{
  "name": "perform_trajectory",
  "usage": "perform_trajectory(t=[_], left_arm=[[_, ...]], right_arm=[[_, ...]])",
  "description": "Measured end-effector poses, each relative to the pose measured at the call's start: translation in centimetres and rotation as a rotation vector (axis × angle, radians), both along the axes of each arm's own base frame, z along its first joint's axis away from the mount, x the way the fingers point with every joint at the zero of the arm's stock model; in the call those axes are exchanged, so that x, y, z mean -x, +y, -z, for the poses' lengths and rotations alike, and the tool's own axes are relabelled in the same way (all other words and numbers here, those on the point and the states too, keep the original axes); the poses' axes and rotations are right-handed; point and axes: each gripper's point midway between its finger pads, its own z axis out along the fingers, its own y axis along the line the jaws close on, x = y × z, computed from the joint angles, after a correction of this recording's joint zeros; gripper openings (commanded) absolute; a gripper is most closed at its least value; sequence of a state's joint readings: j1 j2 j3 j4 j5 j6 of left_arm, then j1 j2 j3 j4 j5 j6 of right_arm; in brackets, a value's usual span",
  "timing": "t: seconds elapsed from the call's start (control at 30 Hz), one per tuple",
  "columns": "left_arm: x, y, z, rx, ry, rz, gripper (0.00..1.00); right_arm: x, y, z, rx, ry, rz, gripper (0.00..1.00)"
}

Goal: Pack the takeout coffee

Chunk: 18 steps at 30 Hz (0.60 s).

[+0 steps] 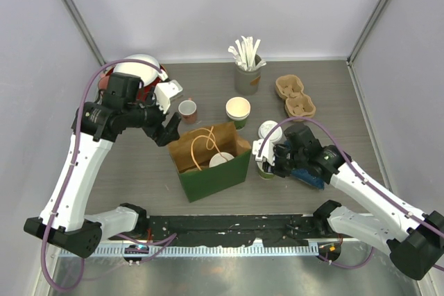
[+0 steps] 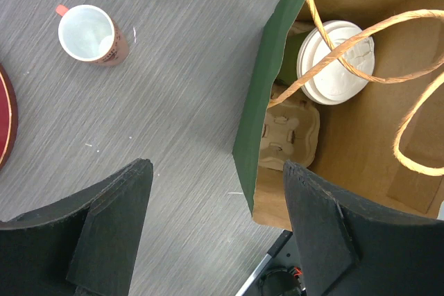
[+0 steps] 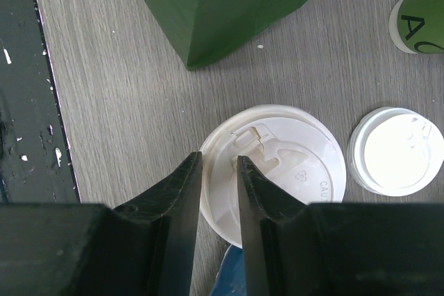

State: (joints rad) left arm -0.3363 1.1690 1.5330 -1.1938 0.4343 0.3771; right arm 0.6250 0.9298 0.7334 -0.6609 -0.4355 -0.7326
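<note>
A green paper bag (image 1: 216, 173) stands open at the table's middle. A lidded green takeout coffee (image 2: 336, 60) sits in it on a cardboard carrier (image 2: 288, 133). My left gripper (image 2: 216, 192) hangs open over the bag's left wall (image 2: 267, 95), one finger outside and one over the inside, touching nothing. To the right of the bag stands another lidded coffee (image 3: 284, 164). My right gripper (image 3: 216, 164) is slightly open at its lid rim, with one finger outside the rim and one on the lid top. An open green cup (image 1: 238, 110) stands behind the bag, and a further white lid (image 3: 395, 150) lies close by.
A small red-and-white cup (image 2: 90, 35) stands left of the bag. At the back are a holder of stirrers (image 1: 248, 74), two cardboard carriers (image 1: 295, 96) and a red plate with a white bowl (image 1: 142, 68). A blue object (image 1: 310, 175) lies under my right arm.
</note>
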Motion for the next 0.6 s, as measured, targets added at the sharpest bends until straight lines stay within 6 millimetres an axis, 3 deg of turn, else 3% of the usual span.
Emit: perform_trajectory(t=[0.2,0.6], left_arm=[[0.20,-0.20,0.07,0.007,0.013,0.012,0.80],[0.14,-0.47,0.53,0.007,0.040,0.024,0.80]], right_arm=[[0.11,0.05,0.07,0.007,-0.004,-0.008,0.40],[-0.51,0.11,0.16,0.022,-0.030,-0.003,0.20]])
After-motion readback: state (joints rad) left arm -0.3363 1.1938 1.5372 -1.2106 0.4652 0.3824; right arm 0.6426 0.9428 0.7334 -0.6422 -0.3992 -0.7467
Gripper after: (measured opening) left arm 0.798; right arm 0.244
